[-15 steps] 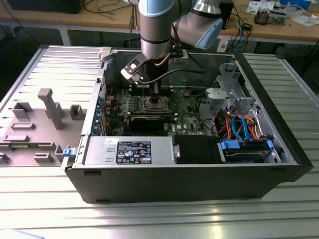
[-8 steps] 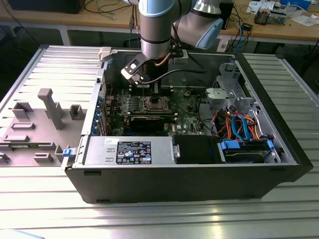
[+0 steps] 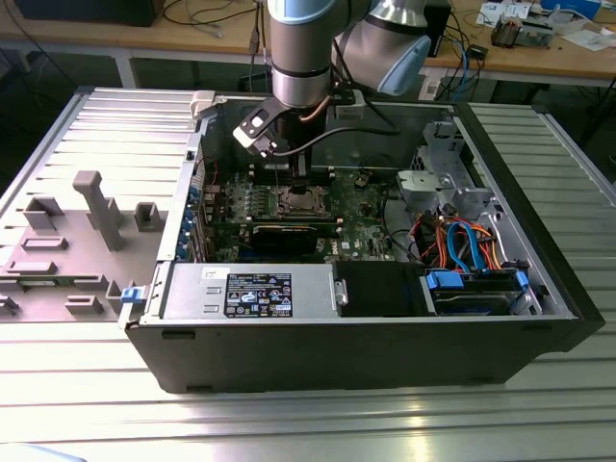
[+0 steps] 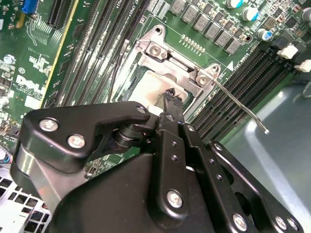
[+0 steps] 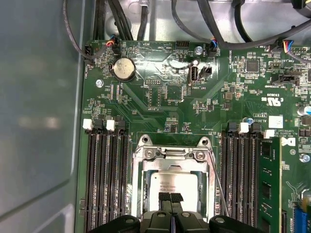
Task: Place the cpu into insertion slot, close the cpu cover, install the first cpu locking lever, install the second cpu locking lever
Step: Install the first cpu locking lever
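Gripper [image 5: 171, 198] fingertips are pressed together with nothing between them, and sit low over the cpu [image 5: 172, 183] in the first wrist view. The cpu sits in the slot [image 3: 298, 202] at mid-board [image 5: 160, 97]. The cover [image 4: 179, 64] lies down around the cpu, whose silver top shows through its window. One lever [image 4: 240, 104] stands free, angled out over the memory slots [image 4: 233, 80] beside the socket.

Workshop, cluttered workbench [image 3: 549, 60], opened computer case [image 3: 366, 356]
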